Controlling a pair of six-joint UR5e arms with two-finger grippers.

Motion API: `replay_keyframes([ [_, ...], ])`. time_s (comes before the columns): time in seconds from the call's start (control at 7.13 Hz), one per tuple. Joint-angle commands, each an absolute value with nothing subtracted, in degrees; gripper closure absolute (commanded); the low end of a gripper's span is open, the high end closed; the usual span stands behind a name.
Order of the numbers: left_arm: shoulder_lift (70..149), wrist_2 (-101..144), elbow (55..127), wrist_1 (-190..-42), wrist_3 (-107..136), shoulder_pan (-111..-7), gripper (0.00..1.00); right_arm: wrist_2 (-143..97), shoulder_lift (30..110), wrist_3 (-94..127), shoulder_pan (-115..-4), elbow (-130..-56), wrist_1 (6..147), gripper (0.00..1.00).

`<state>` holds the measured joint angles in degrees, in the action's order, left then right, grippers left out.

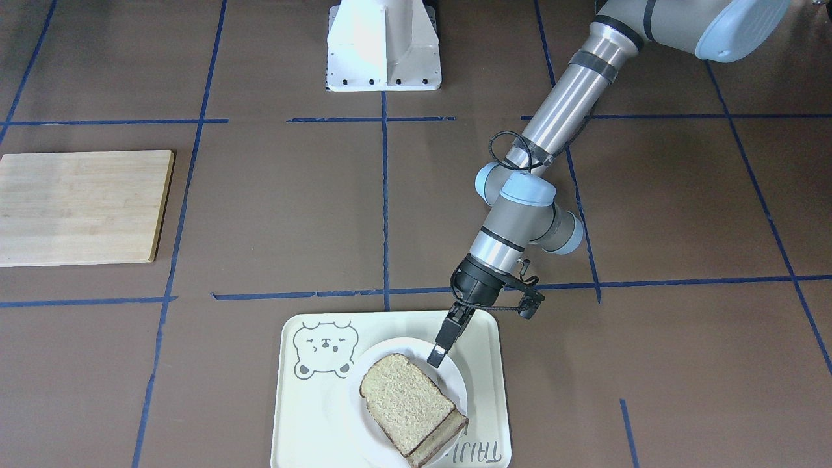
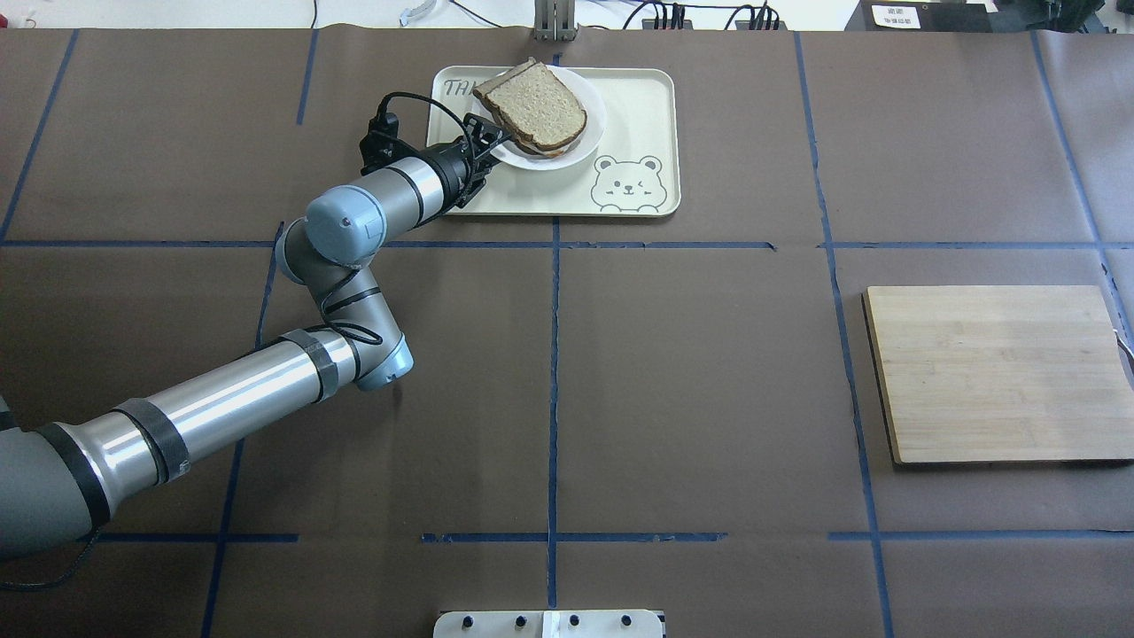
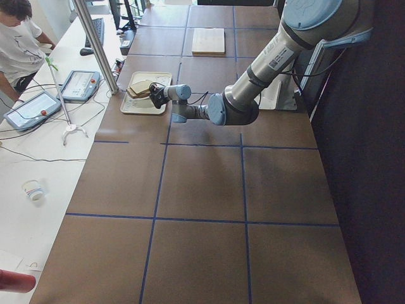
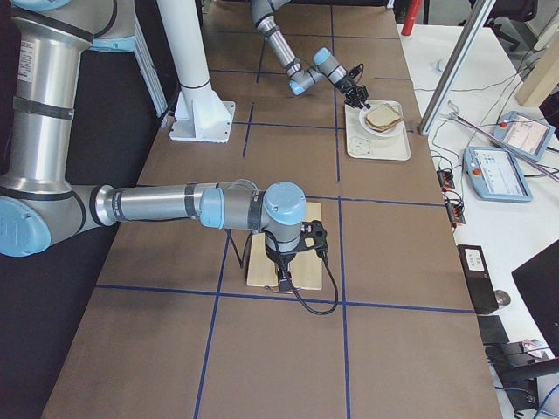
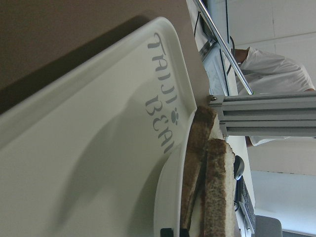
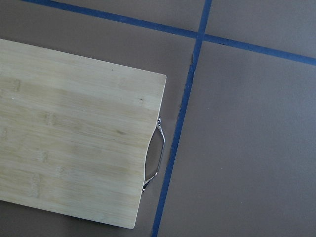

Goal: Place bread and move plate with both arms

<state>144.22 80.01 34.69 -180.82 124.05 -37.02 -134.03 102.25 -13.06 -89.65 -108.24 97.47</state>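
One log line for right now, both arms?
left end effector: at plate rim, grip unclear | bread: on plate, atop second slice | plate: on tray | right end effector: above cutting board, state unclear

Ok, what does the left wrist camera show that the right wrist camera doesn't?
Only left wrist: the lettered tray, the plate on it, bread seen edge-on in two slices, and behind them a metal post and a person in white. Only right wrist: the wooden board, its metal handle, and blue tape. Both: the brown table.
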Motion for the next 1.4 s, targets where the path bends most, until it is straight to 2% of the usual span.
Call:
replay_keyframes([
  [0.0, 143.8, 82.1, 37.2, -180.5, 122.7, -37.8, 0.00, -134.0, 102.1, -13.0, -89.6, -108.3, 97.5, 0.00],
  [0.14, 141.0, 84.8, 42.1, -179.0, 121.0, -38.1, 0.00, -134.0, 102.1, -13.0, -89.6, -108.3, 97.5, 0.00],
  [0.56, 125.1, 101.0, 72.6, -156.5, 110.8, -43.0, 0.00, -134.0, 102.1, -13.1, -89.6, -108.3, 97.5, 0.00],
  [0.98, 113.4, 113.5, 98.3, -118.4, 78.8, -51.6, 0.00, -134.1, 102.1, -13.1, -89.6, -108.4, 97.5, 0.00],
  [1.26, 106.7, 103.6, 111.3, -90.4, 43.0, -52.3, 0.00, -134.1, 102.2, -13.0, -89.6, -108.4, 97.5, 0.00],
])
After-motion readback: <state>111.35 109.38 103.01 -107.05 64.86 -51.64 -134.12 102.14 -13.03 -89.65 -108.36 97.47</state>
